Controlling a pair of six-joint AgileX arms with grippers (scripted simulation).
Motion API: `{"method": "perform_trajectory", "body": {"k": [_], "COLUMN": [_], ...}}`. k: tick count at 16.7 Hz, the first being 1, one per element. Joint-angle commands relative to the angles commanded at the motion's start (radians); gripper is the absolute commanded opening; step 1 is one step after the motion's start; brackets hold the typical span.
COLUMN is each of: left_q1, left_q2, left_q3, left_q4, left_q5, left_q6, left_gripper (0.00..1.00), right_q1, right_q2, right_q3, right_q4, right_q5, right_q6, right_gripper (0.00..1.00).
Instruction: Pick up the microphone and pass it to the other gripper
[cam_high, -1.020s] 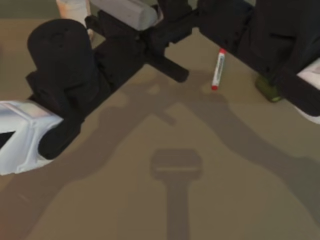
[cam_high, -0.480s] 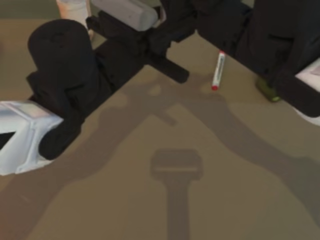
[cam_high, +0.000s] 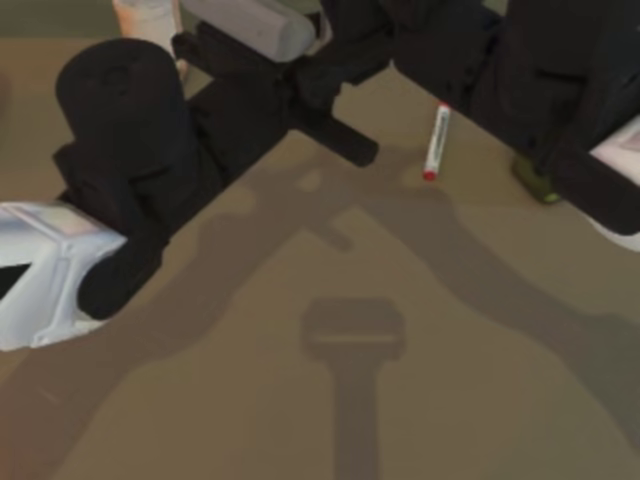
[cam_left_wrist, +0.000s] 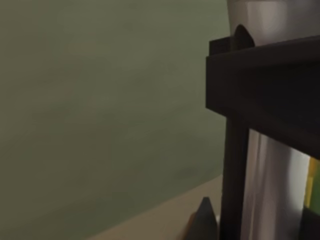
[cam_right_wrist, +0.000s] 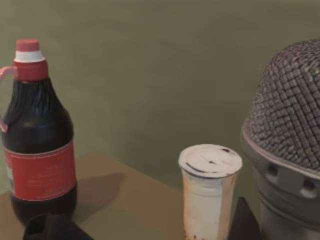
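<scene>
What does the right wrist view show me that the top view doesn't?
Only the right wrist view shows the microphone close up, its mesh head filling one side, and a dark bottle with a red label and red cap. Only the top view shows the white marker with red ends lying on the table, a green object half hidden under the right arm, and both arms meeting near the far edge. Both show the pale lidded cup, at the top view's far left edge.
</scene>
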Motion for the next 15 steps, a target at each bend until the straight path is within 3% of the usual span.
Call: {"method": "perform_trajectory", "body": {"k": [12, 15], "left_q1": [0.000, 0.000], "left_q2": [0.000, 0.000], "left_q3": [0.000, 0.000], "left_q4": [0.000, 0.000], "left_q5": [0.000, 0.000], "left_q6": [0.000, 0.000], "left_gripper": [0.98, 1.00], "right_q1": [0.000, 0.000], "right_q2": [0.000, 0.000], "right_q3": [0.000, 0.000], "right_q4": [0.000, 0.000], "right_q5": [0.000, 0.000], "right_q6": [0.000, 0.000], "right_gripper": [0.00, 0.00]}}
